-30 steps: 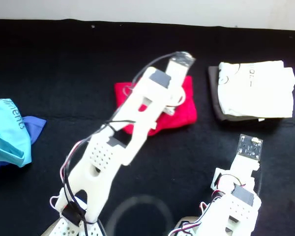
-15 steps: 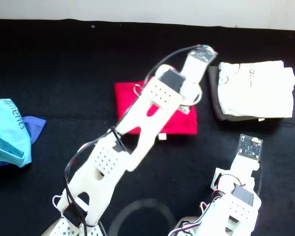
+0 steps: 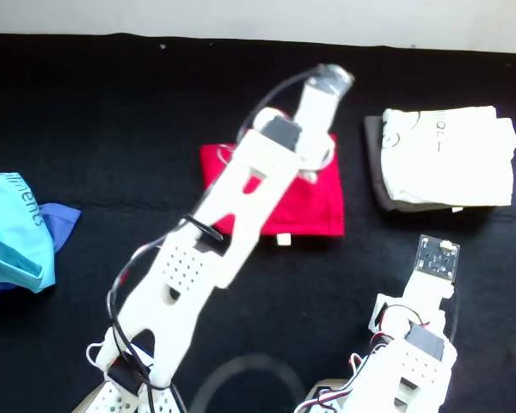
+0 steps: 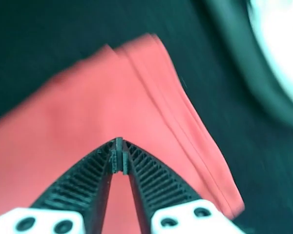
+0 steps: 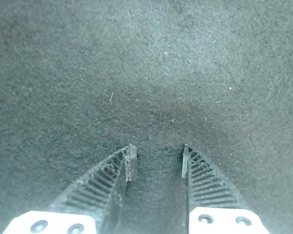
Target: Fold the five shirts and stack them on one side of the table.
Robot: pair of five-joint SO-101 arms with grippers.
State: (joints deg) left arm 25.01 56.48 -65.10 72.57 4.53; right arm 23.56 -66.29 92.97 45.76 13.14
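Raised slightly, the left end effector (image 4: 118, 156), pinched shut and empty, hangs over the folded red shirt (image 3: 318, 211), which likely needs gripping and stacking next.

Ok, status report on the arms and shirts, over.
Left gripper shut, empty, over folded red shirt. Right gripper open over black table. White shirt stacked on dark shirt; nothing between red shirt and stack.

High overlooks table (image 3: 86, 112); wrists close, downward; left shares red shirt (image 3: 314, 206).
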